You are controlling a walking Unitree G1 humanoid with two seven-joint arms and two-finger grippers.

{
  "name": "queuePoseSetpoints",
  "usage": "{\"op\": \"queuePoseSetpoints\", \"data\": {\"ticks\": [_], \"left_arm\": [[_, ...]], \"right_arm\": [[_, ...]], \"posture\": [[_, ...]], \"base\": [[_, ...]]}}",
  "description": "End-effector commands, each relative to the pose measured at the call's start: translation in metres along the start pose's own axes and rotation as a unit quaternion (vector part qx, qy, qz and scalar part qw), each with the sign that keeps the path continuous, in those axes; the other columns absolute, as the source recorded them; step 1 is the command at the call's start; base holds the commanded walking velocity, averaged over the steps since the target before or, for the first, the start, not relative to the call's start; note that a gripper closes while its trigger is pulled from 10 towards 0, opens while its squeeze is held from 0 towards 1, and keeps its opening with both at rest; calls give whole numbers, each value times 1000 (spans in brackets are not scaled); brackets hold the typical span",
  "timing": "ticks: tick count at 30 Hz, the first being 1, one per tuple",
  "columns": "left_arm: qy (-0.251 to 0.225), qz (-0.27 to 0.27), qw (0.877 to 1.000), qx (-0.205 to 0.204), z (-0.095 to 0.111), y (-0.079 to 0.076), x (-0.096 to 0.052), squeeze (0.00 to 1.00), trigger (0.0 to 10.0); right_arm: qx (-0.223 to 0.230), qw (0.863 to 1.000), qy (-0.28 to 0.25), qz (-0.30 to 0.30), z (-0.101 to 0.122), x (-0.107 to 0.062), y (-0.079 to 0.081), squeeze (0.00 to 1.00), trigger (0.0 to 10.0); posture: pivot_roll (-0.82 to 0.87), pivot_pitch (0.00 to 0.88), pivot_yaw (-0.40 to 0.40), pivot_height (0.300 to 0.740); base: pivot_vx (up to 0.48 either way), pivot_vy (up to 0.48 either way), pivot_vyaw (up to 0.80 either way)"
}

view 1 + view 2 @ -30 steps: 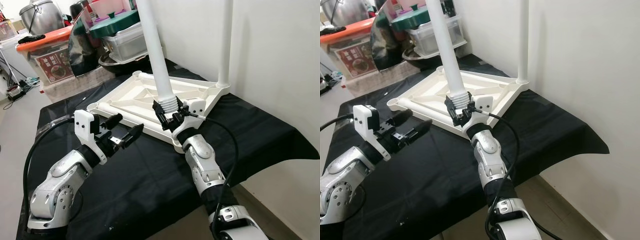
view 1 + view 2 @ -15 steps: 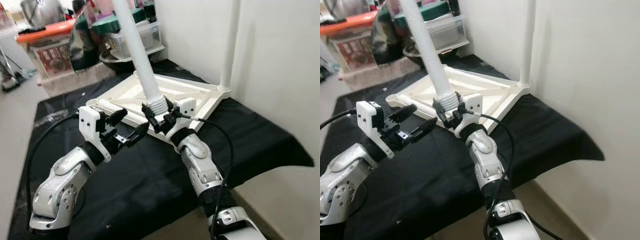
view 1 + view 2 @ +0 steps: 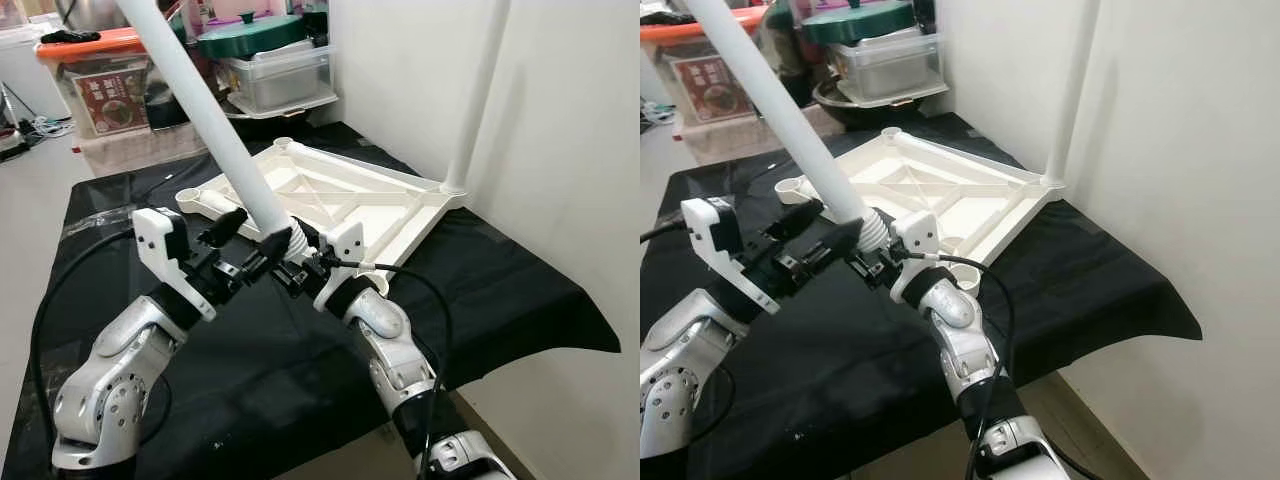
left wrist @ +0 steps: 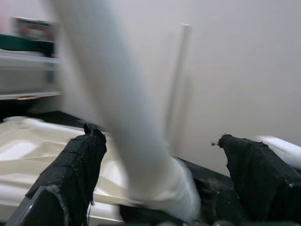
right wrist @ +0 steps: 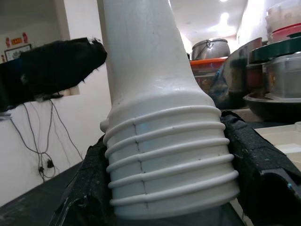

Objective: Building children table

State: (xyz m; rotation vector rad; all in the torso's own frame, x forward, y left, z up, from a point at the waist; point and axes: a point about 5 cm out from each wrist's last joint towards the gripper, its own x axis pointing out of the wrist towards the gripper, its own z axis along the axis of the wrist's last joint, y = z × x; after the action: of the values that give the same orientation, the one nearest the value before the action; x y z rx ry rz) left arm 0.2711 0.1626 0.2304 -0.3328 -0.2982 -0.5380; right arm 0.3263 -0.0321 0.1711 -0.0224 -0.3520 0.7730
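right gripper (image 3: 290,270) clamped on ribbed threaded end of long white plastic table leg (image 3: 205,125), leg tilted up and away toward robot's left, held off black cloth (image 3: 500,290), likely readying threaded end for socket. left gripper (image 3: 240,250) fingers spread, straddling same leg just above threads, seemingly to steady it. upturned white plastic tabletop (image 3: 330,195), ribbed underside up, lies flat on cloth; one smooth round leg (image 3: 475,110) already upright in far corner by wall.

Upturned tabletop (image 3: 330,195) on cloth (image 3: 480,290), bins (image 3: 270,75) behind.
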Motion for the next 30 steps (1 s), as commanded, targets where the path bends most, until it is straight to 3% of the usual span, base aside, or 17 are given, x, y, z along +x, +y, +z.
{"op": "queuePoseSetpoints", "data": {"ticks": [1, 5, 13, 22, 30], "left_arm": [[-3, 48, 999, -4, -1, 13, -3, 0, 10000], [-17, 83, 996, -22, 1, 23, -5, 0, 10000], [-28, 78, 996, -35, 5, 26, 0, 0, 10000], [-35, -13, 999, -40, 11, 5, 20, 0, 10000], [-28, -52, 997, -43, 9, -7, 21, 0, 10000]], "right_arm": [[-14, 999, -28, 4, 8, -1, 0, 0, 0], [-30, 998, -50, 31, 14, -5, 2, 0, 0], [-39, 994, -48, 89, 11, -12, 15, 0, 0], [-30, 992, -26, 123, 2, -15, 25, 0, 0], [-18, 993, -11, 119, -2, -14, 23, 0, 0]], "posture": [[17, 0, 17, 740], [15, 0, 12, 740], [9, 0, 13, 740], [5, 0, 19, 740], [2, 0, 20, 740]], "base": [[0, 0, 0], [0, 0, 0], [0, 0, 0], [0, 0, 0], [0, 0, 0]]}}
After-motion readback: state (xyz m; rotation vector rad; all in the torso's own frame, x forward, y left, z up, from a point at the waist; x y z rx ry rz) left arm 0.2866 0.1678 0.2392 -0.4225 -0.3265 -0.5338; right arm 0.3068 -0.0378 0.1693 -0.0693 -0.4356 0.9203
